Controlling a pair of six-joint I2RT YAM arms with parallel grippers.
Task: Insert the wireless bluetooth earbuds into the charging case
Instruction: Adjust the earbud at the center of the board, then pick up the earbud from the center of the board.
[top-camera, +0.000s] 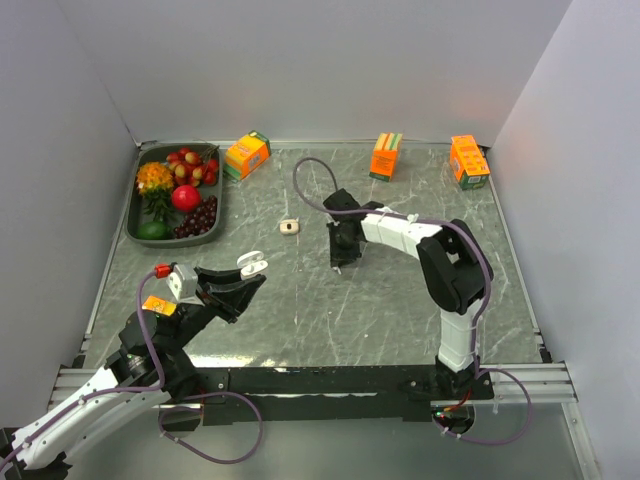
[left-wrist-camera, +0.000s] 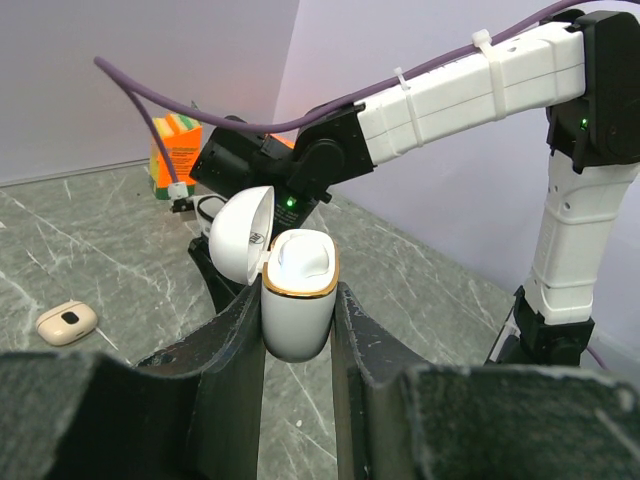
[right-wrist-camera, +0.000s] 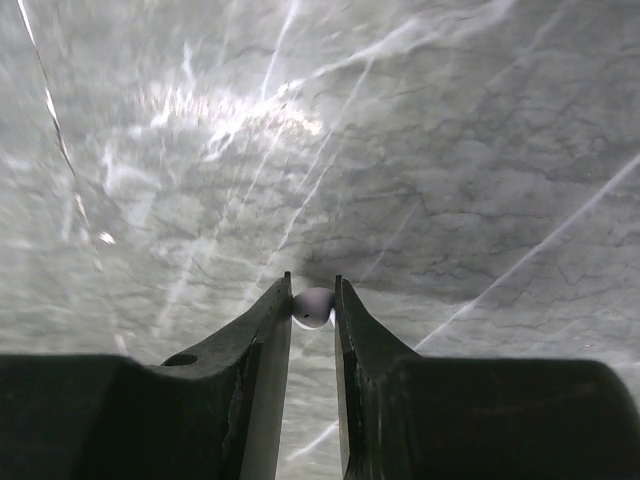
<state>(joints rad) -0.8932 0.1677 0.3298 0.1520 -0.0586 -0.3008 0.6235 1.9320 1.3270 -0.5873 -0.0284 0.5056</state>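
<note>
Fruit tray (top-camera: 135, 215) stood far to the left of the tan case (top-camera: 289, 226), which lay closed and flat on the desk (top-camera: 400, 320) and was taken as the landmark.

Nearer than the tan case and to its left, the left hand (left-wrist-camera: 297, 310) was clamped across the lower body of a white charging case (left-wrist-camera: 300, 265). The case was held upright off the desk with its lid (left-wrist-camera: 240, 235) swung back and its gold rim facing up. The grip fell below the rim, so the lid and opening were free. The shell was judged light, rigid and glossy: a firm squeeze on its flanks should hold it, while pressure on the hinged lid would be unwise. Whether its seat already held an earbud could not be told.

Just to the right of the tan case, the right hand (right-wrist-camera: 313, 290) pointed down at the desk, its two fingers pinched on a small white earbud (right-wrist-camera: 312, 308). The wrist view did not settle whether the earbud rested on the marbled surface or hung just above it. Only the rounded bulb showed between the fingers, and the stem was hidden. The earbud was judged very light, hard and smooth, hence prone to squirt out of a narrow pinch or turn within it. A hold across the bulb's widest part, with modest force, looked safest.
</note>
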